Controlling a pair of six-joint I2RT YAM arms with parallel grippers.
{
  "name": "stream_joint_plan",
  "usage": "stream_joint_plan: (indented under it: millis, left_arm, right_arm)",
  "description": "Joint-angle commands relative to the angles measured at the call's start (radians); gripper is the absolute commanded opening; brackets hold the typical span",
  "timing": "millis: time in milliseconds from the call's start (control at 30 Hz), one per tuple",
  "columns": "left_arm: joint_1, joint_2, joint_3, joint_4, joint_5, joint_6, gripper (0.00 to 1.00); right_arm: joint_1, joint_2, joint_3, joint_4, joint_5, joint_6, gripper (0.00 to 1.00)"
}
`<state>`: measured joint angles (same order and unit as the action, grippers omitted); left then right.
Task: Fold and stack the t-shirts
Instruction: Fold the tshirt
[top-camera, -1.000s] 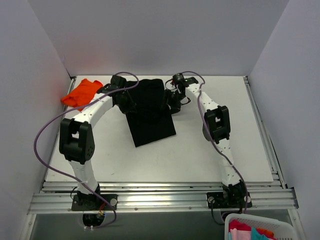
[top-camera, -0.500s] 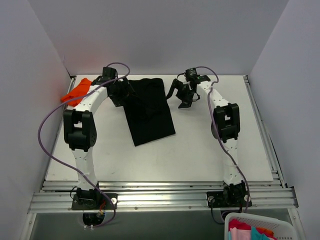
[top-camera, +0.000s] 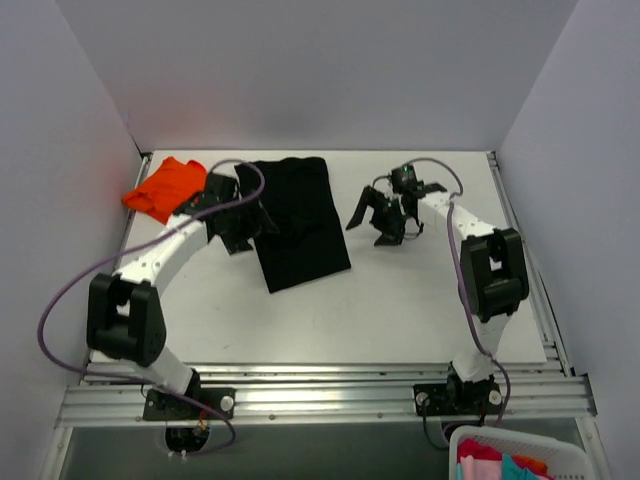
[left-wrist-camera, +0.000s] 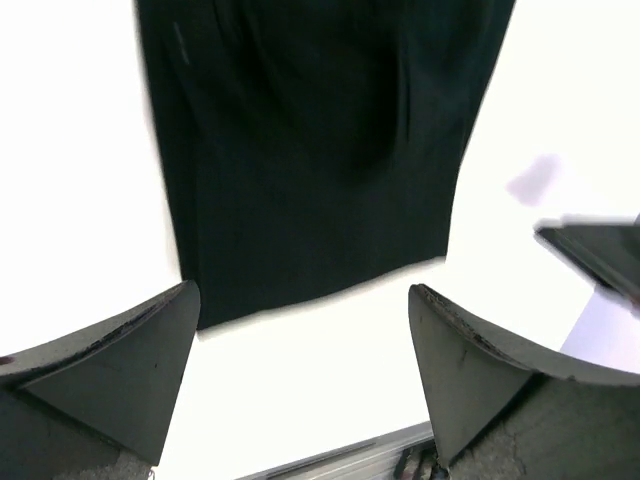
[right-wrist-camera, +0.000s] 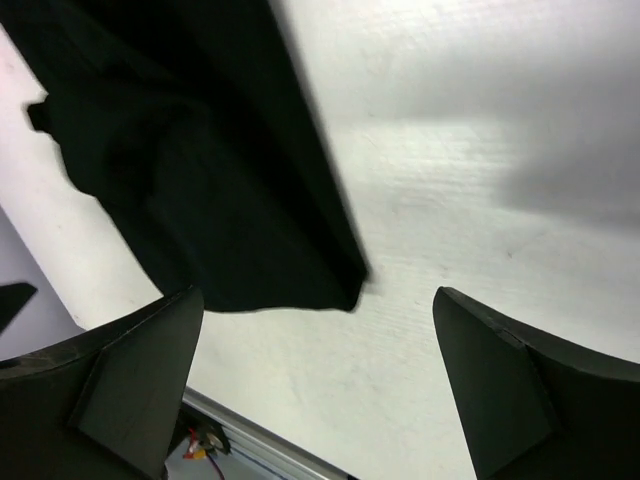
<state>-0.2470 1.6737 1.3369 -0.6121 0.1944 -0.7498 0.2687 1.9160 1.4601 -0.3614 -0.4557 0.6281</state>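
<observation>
Shows a matte white tabletop (top-camera: 400, 310), closed in by plain pale walls (top-camera: 320, 70) at the back and on both sides. Ends at the near edge in aluminium rails (top-camera: 330, 395), with both arm bases bolted there.

Catches, below the tabletop at the lower right corner of the top view, a white slatted basket (top-camera: 545, 442) holding bright cloth (top-camera: 490, 465) (pink, teal and orange, partly cut off by the frame).

Finds the black t-shirt (top-camera: 300, 225) lying flat in the far middle as a long, slightly slanted rectangle, with a few soft wrinkles near its far end. Finds the orange t-shirt (top-camera: 165, 187) bunched in the far left corner beside the wall, apart from the black one, with the left arm between them.

Has the left fingers (left-wrist-camera: 120, 370) spread wide and holding nothing, above the black shirt's left side, its near hem framed between them in the wrist view. Has the right fingers (right-wrist-camera: 120, 380) likewise wide apart and empty, over bare tabletop just right of the black shirt.
</observation>
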Motion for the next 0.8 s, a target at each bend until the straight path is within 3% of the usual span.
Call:
stream_joint_plan:
  millis: [0,167,533,767]
  left_arm:
    - [-0.07,-0.145,-0.198,0.097,-0.029,-0.103,0.94]
    - [-0.158,-0.245,-0.389,0.176,-0.067,-0.215,0.94]
    - [-0.224,-0.243,-0.553,0.389,-0.246,-0.382,0.94]
    - [-0.245,-0.201,-0.571,0.41,-0.343,-0.457,0.95]
  right_arm:
    - [-0.005,-0.093,-0.157,0.087,-0.026,0.002,0.95]
    - [-0.003,-0.169,-0.288,0.165,-0.041,0.005,0.94]
    - [0.0,-0.115,-0.374,0.321,-0.02,0.004,0.94]
    - [0.01,-0.051,-0.392,0.409,-0.015,0.033,0.93]
